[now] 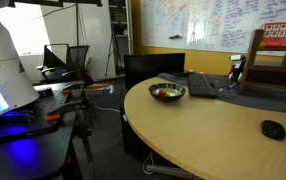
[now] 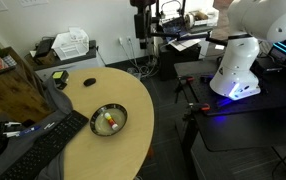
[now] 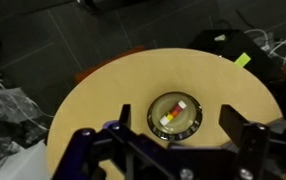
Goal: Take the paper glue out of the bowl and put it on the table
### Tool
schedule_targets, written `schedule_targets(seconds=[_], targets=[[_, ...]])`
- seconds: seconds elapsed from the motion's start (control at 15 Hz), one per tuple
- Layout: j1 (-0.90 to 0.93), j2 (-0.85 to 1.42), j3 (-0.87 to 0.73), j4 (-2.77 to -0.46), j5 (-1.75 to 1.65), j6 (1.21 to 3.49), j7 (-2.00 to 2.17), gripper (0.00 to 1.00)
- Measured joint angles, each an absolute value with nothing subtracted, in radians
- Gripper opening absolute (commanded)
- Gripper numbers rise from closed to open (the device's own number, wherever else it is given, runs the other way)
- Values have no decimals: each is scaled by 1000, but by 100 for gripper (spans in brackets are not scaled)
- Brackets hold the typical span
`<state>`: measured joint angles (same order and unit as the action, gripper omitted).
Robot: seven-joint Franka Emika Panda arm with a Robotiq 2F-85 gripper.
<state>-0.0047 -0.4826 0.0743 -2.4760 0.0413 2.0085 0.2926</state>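
Paper glue found lying diagonal in bowl, red end up-right in wrist view; pincer held wide, empty, well above, bowl framed between jaws.

Office, by its whiteboard (keyboard, chairs too).

paper glue in bowl | bowl on table | keyboard beside bowl | mouse well apart

Paper glue small, blurred
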Motion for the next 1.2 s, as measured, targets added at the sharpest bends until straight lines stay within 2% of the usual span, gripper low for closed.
schedule_targets(seconds=[0.27,0.67,1.2], targets=[[-5,-224,148,-2371,56,2130,555,100],[11,183,122,-2178,122,2300,797,100],[78,436,56,-2124,298,2641,851,100]])
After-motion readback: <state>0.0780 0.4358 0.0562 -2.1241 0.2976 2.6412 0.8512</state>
